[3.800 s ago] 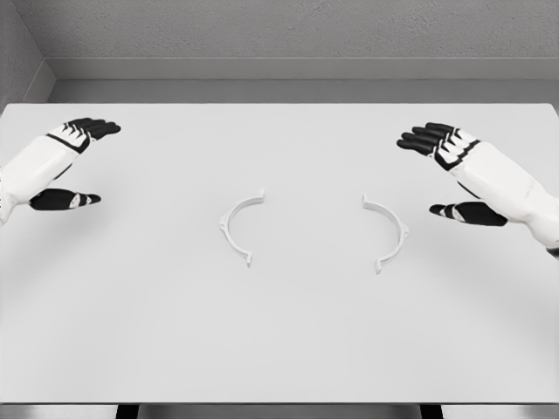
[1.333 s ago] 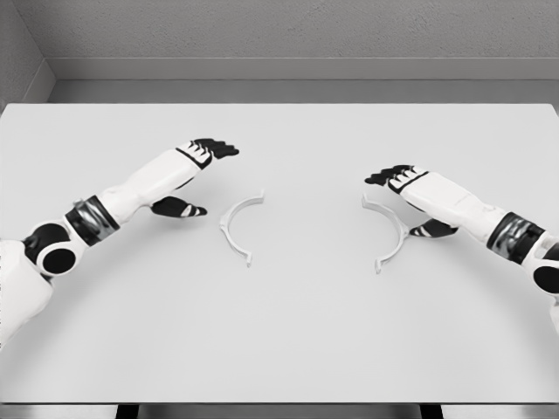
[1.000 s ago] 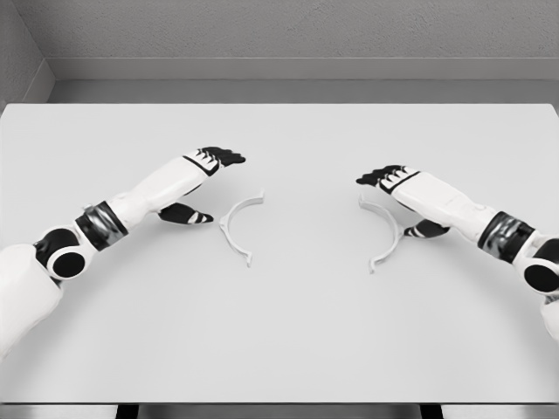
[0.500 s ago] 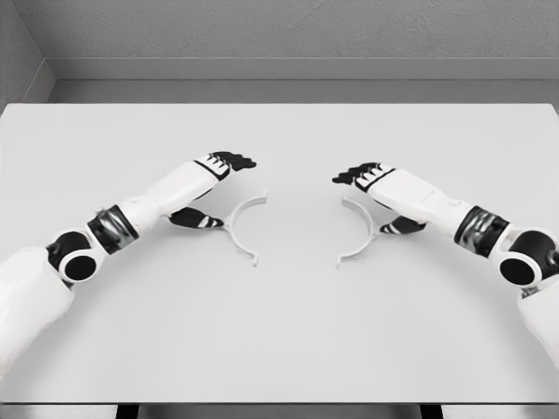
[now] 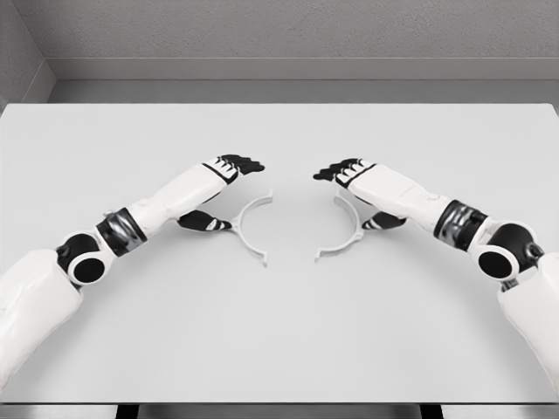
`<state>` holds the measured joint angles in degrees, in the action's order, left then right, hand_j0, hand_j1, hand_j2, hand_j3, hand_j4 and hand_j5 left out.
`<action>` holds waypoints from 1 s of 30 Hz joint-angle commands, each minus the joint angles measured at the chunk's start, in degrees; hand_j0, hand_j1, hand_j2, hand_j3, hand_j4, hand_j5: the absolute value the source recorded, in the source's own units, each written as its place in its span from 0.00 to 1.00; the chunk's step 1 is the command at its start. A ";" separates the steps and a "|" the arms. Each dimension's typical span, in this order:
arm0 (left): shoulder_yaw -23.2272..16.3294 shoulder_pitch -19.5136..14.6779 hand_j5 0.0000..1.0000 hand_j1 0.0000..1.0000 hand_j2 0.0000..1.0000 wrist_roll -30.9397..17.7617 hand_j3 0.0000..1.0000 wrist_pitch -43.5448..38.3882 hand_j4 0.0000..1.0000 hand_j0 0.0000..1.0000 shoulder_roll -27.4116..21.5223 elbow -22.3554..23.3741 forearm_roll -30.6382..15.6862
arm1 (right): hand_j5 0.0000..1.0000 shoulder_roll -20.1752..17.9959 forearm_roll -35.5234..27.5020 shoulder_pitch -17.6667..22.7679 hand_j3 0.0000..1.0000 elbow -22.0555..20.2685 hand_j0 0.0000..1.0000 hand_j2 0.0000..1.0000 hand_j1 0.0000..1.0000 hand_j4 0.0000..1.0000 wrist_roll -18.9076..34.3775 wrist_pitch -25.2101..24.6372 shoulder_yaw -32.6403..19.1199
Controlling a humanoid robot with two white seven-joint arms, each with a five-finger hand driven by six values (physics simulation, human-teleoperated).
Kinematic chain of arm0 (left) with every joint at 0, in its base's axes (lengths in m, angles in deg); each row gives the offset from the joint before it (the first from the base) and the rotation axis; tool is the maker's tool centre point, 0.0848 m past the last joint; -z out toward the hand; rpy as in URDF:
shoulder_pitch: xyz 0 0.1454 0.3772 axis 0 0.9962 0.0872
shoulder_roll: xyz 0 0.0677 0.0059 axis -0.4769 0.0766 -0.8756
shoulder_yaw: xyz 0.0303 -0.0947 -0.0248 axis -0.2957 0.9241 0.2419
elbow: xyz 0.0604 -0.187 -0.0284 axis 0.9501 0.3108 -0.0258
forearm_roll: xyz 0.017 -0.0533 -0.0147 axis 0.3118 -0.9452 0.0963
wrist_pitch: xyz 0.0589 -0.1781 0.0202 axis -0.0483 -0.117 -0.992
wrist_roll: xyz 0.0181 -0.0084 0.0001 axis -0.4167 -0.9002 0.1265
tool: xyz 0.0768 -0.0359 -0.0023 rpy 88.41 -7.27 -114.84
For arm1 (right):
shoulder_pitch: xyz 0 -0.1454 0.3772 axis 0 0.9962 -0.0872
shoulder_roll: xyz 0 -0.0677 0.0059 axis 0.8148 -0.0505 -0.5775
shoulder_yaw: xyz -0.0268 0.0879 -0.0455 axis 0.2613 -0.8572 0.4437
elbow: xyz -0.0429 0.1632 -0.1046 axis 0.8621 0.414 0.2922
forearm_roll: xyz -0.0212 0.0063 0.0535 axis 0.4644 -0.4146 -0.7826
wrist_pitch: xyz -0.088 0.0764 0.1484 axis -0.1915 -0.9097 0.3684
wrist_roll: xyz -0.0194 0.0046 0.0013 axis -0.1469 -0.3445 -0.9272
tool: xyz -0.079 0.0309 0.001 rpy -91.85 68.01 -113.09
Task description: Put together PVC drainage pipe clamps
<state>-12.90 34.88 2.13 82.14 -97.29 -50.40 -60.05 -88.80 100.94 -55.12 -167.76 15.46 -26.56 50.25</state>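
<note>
Two white half-ring clamp pieces lie on the white table (image 5: 279, 332), their open sides facing each other. The left clamp half (image 5: 247, 229) curves beside my left hand (image 5: 222, 194), whose thumb touches its outer edge while the black fingers reach out above it. The right clamp half (image 5: 348, 230) lies against my right hand (image 5: 354, 194), thumb behind its outer edge, fingers stretched over it. Both hands are open and push sideways; neither grasps its piece. A gap of bare table separates the two halves.
A grey wall (image 5: 279, 35) runs behind the table's far edge. Both forearms lie low over the tabletop, angled inward from the lower corners.
Both hands have moved inward toward the table's middle. Each has slid its clamp half along, so the gap between the two halves has narrowed.
</note>
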 commanded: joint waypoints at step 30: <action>0.08 0.70 1.00 1.00 1.00 0.04 1.00 0.01 1.00 1.00 3.40 -0.91 1.25 | 1.00 5.21 2.18 -6.59 1.00 10.85 1.00 1.00 1.00 1.00 -0.10 -0.15 2.22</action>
<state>-12.85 35.59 2.14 82.14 -94.34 -51.25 -58.46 -83.73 103.38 -61.71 -156.94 15.36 -26.61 52.34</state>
